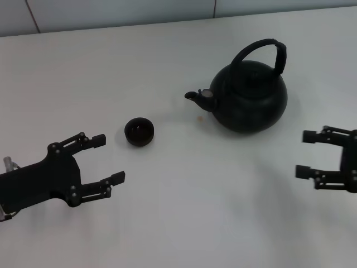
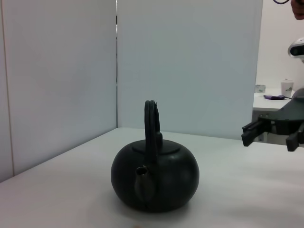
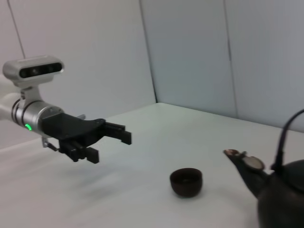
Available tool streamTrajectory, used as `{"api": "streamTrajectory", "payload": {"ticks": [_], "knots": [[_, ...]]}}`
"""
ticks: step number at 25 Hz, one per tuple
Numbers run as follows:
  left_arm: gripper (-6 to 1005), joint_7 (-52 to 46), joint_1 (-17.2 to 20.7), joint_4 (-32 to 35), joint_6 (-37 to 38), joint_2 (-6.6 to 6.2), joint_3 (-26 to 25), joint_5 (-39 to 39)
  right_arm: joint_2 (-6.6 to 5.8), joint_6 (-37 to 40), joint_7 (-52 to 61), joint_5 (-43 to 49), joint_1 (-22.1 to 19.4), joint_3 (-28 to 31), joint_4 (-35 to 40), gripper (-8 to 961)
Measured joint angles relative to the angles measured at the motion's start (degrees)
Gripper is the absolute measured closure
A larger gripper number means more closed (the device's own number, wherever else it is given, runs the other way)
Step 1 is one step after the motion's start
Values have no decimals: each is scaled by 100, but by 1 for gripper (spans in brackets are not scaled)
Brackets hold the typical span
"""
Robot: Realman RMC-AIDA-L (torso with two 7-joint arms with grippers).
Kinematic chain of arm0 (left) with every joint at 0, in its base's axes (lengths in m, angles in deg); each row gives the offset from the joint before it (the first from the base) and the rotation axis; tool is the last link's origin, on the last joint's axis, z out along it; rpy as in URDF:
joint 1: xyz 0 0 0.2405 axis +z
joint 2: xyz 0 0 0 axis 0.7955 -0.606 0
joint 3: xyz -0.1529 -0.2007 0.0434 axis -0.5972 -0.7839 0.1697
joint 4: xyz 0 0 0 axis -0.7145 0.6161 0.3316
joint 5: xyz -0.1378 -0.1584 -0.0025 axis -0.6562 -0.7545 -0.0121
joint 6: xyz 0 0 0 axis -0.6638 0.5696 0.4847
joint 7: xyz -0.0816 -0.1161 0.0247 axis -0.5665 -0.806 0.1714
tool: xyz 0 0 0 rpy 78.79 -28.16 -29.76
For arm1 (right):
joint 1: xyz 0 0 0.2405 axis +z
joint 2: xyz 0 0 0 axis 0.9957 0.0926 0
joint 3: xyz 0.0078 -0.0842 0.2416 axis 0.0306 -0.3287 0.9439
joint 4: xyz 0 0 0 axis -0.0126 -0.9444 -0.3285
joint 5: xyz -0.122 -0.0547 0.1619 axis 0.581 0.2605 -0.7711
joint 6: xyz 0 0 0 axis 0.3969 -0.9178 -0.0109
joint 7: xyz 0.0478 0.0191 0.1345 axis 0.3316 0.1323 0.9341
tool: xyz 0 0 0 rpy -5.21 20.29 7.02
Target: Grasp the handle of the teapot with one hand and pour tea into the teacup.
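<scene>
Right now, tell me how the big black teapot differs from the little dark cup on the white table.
The round matte black teapot is far larger than the small dark bowl-shaped teacup. The teapot has an arched black handle and a short spout; the teacup has neither. The teapot is closed on top, the teacup open. The teapot sits nearer the right gripper, the teacup nearer the left gripper. Both stand upright, untouched, on the white table.

Lab, white partition panels [image 2: 190, 61], white table [image 1: 195, 223]
</scene>
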Motion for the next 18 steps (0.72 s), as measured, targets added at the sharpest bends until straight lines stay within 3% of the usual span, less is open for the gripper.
{"api": "streamTrajectory", "payload": {"ticks": [4, 18], "knots": [[140, -1, -1, 0, -1, -6, 0, -1, 151, -104, -51, 12, 107, -79, -66, 140], [140, -71, -1, 43, 3, -65, 78, 0, 179, -248, -80, 13, 211, -216, -273, 139]]}}
